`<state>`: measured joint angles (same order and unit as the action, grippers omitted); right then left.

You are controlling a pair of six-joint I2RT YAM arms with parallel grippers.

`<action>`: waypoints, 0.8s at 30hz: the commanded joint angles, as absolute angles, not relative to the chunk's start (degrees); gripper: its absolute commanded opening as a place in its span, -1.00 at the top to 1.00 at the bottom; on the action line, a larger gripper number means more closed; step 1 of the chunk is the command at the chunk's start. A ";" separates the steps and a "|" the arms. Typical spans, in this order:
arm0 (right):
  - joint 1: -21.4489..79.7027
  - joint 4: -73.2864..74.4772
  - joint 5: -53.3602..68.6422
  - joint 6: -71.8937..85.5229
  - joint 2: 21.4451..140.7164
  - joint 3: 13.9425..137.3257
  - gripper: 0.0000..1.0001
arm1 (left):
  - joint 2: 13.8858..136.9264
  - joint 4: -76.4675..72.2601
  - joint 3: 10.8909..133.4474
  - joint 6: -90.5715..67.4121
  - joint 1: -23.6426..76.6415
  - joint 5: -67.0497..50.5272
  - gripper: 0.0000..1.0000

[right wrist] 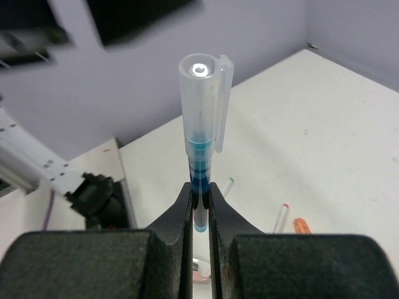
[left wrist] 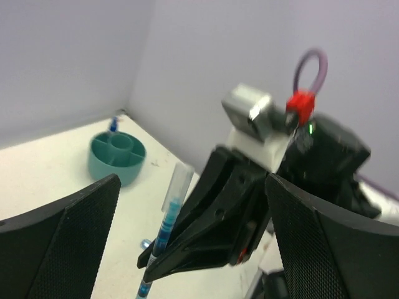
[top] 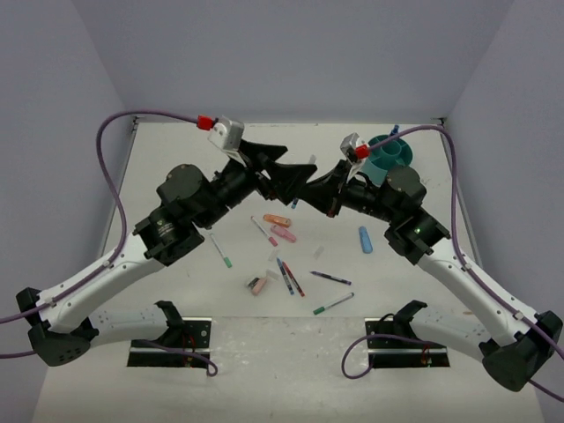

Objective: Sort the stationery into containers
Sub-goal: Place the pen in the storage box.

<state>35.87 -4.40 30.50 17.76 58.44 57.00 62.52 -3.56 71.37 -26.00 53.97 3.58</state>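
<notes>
At far right of counter (top: pixel 264 352) sat organizer (top: pixel 392 154), behind all else. Mid-counter, nearer the bases, lay loose pens (top: pixel 291 278) & highlighters (top: pixel 277 219). Above them one pen (right wrist: pixel 201 124) stood upright betw. right fingers (right wrist: pixel 177 218), w/ left fingers (left wrist: pixel 62 243) just left of it.

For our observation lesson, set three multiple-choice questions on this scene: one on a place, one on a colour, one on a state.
1. Where does the organizer stand?
A. far right of the table
B. between the arm bases
C. table centre

2. What colour shows in the held pen?
A. red
B. blue
C. green

3. How is the left gripper?
A. shut on a pen
B. shut, empty
C. open, empty

Answers:
1. A, it sits far back on the right in the top view.
2. B, blue shows under the clear cap, above the right gripper clamping it.
3. C, its fingers stand wide apart around nothing.
</notes>
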 commanded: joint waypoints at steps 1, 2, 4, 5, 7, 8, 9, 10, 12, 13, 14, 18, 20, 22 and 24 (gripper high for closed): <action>32.92 -7.34 14.19 16.66 58.17 54.97 1.00 | 61.31 6.97 81.47 -27.42 53.96 24.15 -1.00; 30.44 -6.30 10.95 16.50 58.29 54.99 1.00 | 60.74 9.36 81.83 -27.59 54.02 27.01 -1.00; 24.71 -5.50 2.86 16.55 59.13 54.73 1.00 | 56.64 12.12 78.92 -27.31 54.01 28.48 -1.00; 21.28 -5.55 0.15 16.57 59.50 54.55 1.00 | 54.75 12.64 76.06 -27.09 53.97 28.32 -1.00; 16.36 -7.29 -8.50 15.21 61.08 53.97 1.00 | 52.13 13.45 70.51 -27.25 53.96 28.04 -1.00; 14.85 -9.50 -12.59 13.75 63.55 54.37 1.00 | 50.26 14.55 68.43 -27.25 53.96 27.79 -1.00; 13.42 -11.36 -15.93 12.56 65.87 54.95 1.00 | 48.71 15.59 66.55 -27.25 53.96 27.58 -1.00; 12.06 -12.07 -17.11 12.20 67.86 56.07 1.00 | 48.08 16.49 65.01 -27.28 53.96 27.49 -1.00; 8.72 -12.59 -18.01 12.30 73.88 60.23 1.00 | 47.20 19.63 62.29 -27.51 53.96 26.73 -1.00; 8.65 -13.21 -18.00 12.20 74.11 61.48 1.00 | 47.12 20.61 61.60 -27.49 53.96 26.69 -1.00; 7.55 -13.93 -17.59 11.85 78.00 62.66 1.00 | 47.30 21.80 61.16 -27.07 53.96 26.16 -1.00; 5.62 -17.01 -19.67 9.26 87.46 68.83 1.00 | 47.19 27.30 60.91 -26.63 53.97 21.14 -1.00; 4.47 -18.44 -19.14 8.36 89.81 69.28 1.00 | 46.09 27.53 60.24 -25.78 53.96 18.01 -1.00; 3.96 -18.46 -18.73 7.66 92.12 70.34 1.00 | 44.37 27.60 59.13 -25.58 53.96 15.88 -1.00; 3.49 -18.46 -17.72 6.95 94.19 70.71 1.00 | 42.67 27.60 58.14 -25.80 53.96 15.28 -1.00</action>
<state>4.75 -13.61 -16.05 9.92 91.61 67.47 46.68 26.45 59.10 -26.83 54.02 19.51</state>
